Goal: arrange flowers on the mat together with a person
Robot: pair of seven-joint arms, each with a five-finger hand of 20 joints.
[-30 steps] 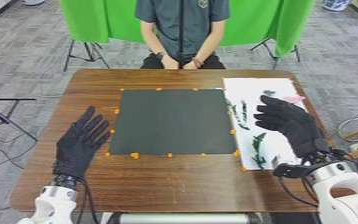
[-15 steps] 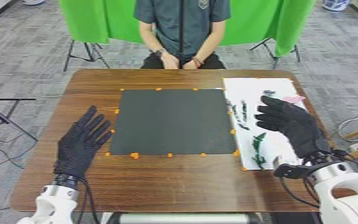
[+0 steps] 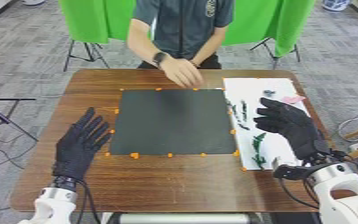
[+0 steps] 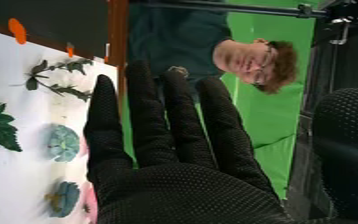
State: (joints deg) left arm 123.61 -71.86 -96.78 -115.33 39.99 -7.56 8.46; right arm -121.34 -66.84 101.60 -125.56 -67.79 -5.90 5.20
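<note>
The robot's left hand (image 3: 74, 145), in a black fabric glove, was above the brown wooden table (image 3: 175, 187), left of the rectangular dark grey mat (image 3: 171, 122). Its fingers were straight, released and slightly spread. The right hand (image 3: 286, 121), gloved alike, was over the right side of the white rectangular sheet (image 3: 246, 86), its fingers extended and released, the thumb apart from them.

The flowers lay on that sheet, right of the mat: a long green leafy stem (image 3: 258, 150) at the near part, thin dark green sprigs (image 3: 244, 111) farther back, and a grey-blue round blossom (image 3: 269, 93) beside a pink flower (image 3: 293, 99) at the far part. A person's hand (image 3: 184, 72) reached over the table's far side, around the mat's far edge; whether it touched anything, I cannot tell.
</note>
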